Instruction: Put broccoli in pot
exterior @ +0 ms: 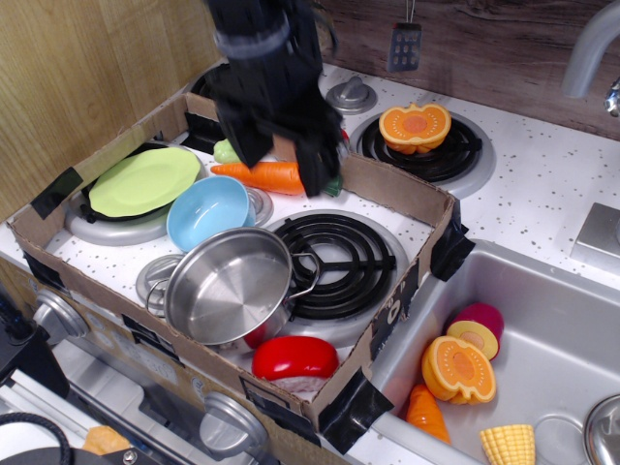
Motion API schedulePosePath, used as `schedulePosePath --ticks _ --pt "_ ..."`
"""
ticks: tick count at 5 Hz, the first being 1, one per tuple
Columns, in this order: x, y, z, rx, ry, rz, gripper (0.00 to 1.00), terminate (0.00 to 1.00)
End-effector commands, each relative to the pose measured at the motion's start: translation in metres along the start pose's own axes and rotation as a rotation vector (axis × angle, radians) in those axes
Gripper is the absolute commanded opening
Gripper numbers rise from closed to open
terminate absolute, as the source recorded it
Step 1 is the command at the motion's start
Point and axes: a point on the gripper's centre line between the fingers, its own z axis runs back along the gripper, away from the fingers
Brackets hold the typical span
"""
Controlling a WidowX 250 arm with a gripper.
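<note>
White speckled stovetop [542, 184], cardboard tray [407, 194] on burners, pumpkin half [415, 126] on back burner

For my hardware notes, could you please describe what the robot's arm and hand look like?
The arm is matte black throughout, with a paler grey band ringing its wrist. Its hand is black too, ending in two blunt, blocky fingers. No markings are visible, but a loose black cable loops out beside the arm.

I see my gripper [281, 160] crowding the broccoli [225, 150]; carrot [263, 175] and bowl [208, 211] lie between it and the open-topped pot [228, 286].

One pot [230, 287], one bowl [208, 211], two carrots [263, 175]
</note>
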Motion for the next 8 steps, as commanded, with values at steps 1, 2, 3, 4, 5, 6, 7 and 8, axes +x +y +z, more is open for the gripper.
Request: schedulePosePath --ticks 1,2,3,4,5,6,7,8 --pt "0.032 0.055 0.01 0.083 -0.028 -0.063 1.0 0.0" --pt "0.044 0.081 -0.005 0.079 -0.039 -0.107 1.0 0.0" --pt "0.051 0.102 -0.02 0.061 -0.064 -0.144 1.0 0.0" --pt "0.055 0.117 -0.03 0.078 -0.086 -0.174 1.0 0.0" --pt "0.054 0.128 -0.037 0.106 -0.105 -0.174 1.0 0.0" --pt "0.057 0.136 -0.046 0.128 -0.116 -0.175 1.0 0.0" --pt "0.063 0.14 -0.055 0.112 -0.12 -0.184 1.0 0.0" --pt "0.064 0.14 -0.063 0.109 -0.123 -0.183 1.0 0.0"
